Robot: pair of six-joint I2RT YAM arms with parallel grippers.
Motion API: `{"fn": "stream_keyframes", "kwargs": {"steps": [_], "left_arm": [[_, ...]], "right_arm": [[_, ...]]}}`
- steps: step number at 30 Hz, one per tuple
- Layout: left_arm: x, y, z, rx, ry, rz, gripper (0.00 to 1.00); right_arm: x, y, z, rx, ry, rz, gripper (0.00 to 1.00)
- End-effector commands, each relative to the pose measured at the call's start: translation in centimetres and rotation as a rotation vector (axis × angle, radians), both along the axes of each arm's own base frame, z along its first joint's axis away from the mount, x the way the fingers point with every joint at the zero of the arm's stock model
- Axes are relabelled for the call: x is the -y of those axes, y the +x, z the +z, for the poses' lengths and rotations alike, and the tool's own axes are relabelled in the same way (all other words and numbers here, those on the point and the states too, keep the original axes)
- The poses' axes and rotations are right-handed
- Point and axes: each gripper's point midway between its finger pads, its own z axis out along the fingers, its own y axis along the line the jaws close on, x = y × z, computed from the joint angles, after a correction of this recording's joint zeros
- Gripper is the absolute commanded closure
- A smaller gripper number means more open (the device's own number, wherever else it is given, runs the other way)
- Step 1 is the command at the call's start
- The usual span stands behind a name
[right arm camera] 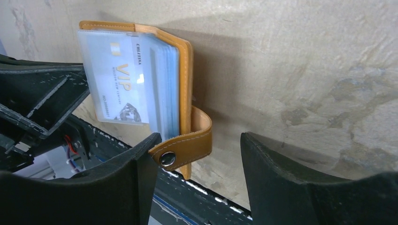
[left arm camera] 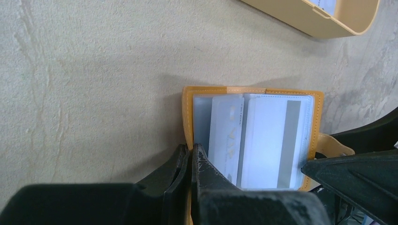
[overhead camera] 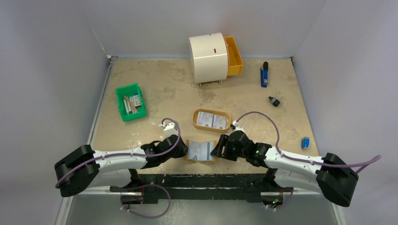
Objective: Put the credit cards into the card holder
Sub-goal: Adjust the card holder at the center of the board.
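The left gripper (left arm camera: 189, 149) is clamped on the card holder's (left arm camera: 187, 117) cover, its lower edge hidden. The right gripper (right arm camera: 199, 140) is held apart around the snap strap (right arm camera: 187, 145).

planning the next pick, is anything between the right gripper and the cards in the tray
Nothing visible does. The open right gripper sits beside the wallet, and only the tray and its own raised rim lie between it and the cards.
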Motion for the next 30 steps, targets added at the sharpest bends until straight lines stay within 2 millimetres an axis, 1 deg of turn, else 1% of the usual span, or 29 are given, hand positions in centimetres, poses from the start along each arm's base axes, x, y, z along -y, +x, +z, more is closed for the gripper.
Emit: {"fn": "stream_keyframes", "kwargs": {"steps": [1,3,5,9,14,22,24,25,27,30], "left_arm": [[-0.9,0.0,-0.9,-0.002,0.027,0.026,1.00],[-1.0,0.0,-1.0,-0.003,0.029,0.029,1.00],[-1.0,0.0,-1.0,-0.003,0.028,0.028,1.00],[-0.8,0.0,-1.1,-0.006,0.024,0.026,1.00],[-0.8,-0.2,-1.3,-0.014,0.027,0.022,1.00],[-0.8,-0.3,-1.4,-0.016,0.021,0.021,1.00],[-0.6,-0.3,-1.5,-0.018,0.019,0.016,1.00],[-0.6,-0.3,-1.6,-0.019,0.019,0.014,1.00],[-0.5,-0.2,-1.5,-0.018,0.024,0.009,1.00],[-0.7,0.1,-0.9,-0.005,0.052,0.017,1.00]], "right_arm": [[0.0,0.0,0.4,-0.006,0.048,-0.027,0.35],[0.1,-0.2,0.2,-0.010,0.050,-0.024,0.36],[-0.2,-0.2,0.1,-0.005,0.068,-0.018,0.40],[-1.1,0.0,0.3,0.000,0.100,-0.001,0.49],[-2.0,0.4,0.1,-0.008,0.096,0.017,0.57],[-2.3,0.4,-1.0,-0.031,0.072,0.028,0.60],[-2.7,0.6,-0.9,-0.025,0.076,0.042,0.62],[-3.0,0.7,-0.8,-0.020,0.082,0.052,0.65],[-3.5,0.9,-0.3,-0.004,0.093,0.072,0.74],[-3.7,1.4,1.1,0.049,0.098,0.089,0.87]]}}
